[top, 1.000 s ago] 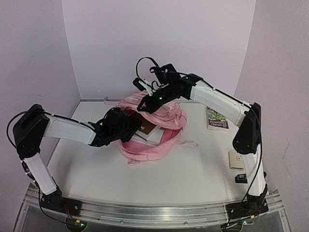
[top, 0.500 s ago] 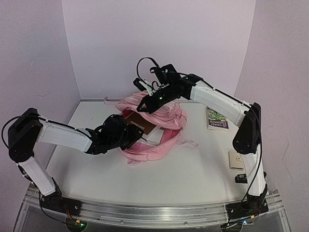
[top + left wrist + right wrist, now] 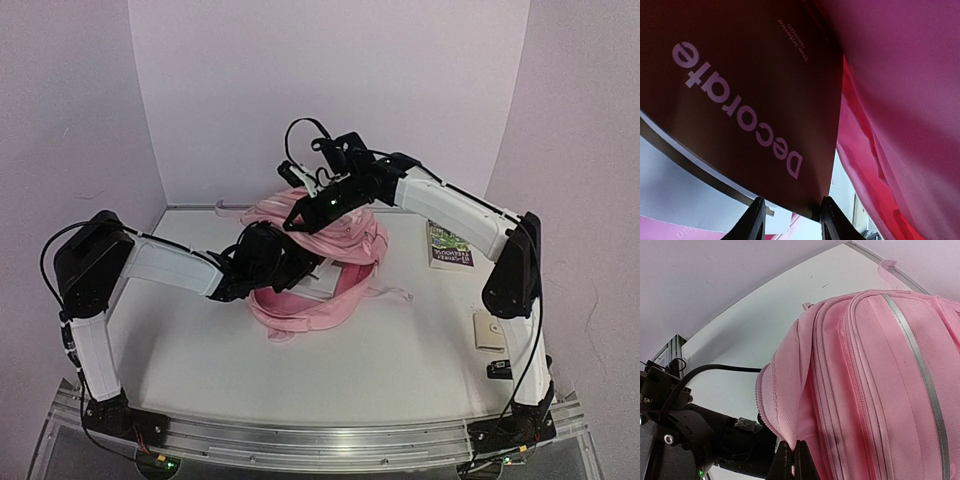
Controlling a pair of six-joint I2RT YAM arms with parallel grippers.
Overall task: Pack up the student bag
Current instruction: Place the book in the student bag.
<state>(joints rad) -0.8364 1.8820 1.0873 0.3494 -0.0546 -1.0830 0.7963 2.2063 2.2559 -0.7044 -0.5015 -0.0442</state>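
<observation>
Off to the right on the table (image 3: 400,350) lies a paperback (image 3: 449,245), well clear of the action. Nearer the right arm's base sit a small tan pad (image 3: 488,330) and a little black item (image 3: 500,370).

The bag (image 3: 345,235) slumps mid-table toward the back wall, and its raised flap and the left wrist screen most of the opening from above.

The right gripper (image 3: 794,462) has its fingers pressed together on the pink edge of that flap, holding the mouth up.

The left gripper (image 3: 791,210) is right at the mouth, fingers (image 3: 757,220) apart, with the corner of a brown book (image 3: 740,90) printed "Decorate" sitting between them. Whether they actually touch the cover is hard to say from this close. A white book (image 3: 322,283) lies just beneath it.

A second ago that brown cover was plain to see from overhead; now the left gripper (image 3: 298,265) has pushed in and hides it. The left elbow has swung inward too. The right arm hasn't budged.
</observation>
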